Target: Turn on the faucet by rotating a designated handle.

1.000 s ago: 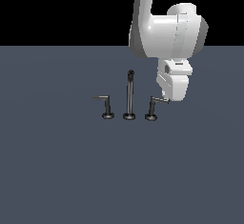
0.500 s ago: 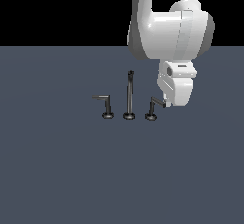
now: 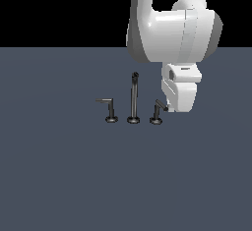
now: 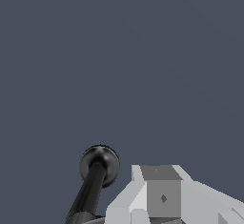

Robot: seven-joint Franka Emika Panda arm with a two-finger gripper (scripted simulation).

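Note:
The faucet's tall thin spout (image 3: pixel 133 97) stands mid-floor between two short L-shaped handles. The twin handle (image 3: pixel 110 108) is at the exterior view's left, its lever pointing left. The designated handle (image 3: pixel 157 112) is at the right, its lever slanting toward the camera and right. My gripper (image 3: pixel 169 109) is low beside that lever's tip and touches it or nearly does. In the wrist view the handle (image 4: pixel 97 170) shows from above beside my gripper (image 4: pixel 162 197). The fingertips read as one block with no gap, holding nothing.
The faucet stands on a flat dark blue-grey floor (image 3: pixel 59 176). The white arm and wrist (image 3: pixel 172 33) hang above and to the exterior view's right of the faucet.
My gripper has shifted slightly toward the camera. The designated handle's lever has swung with it, from pointing right to slanting forward.

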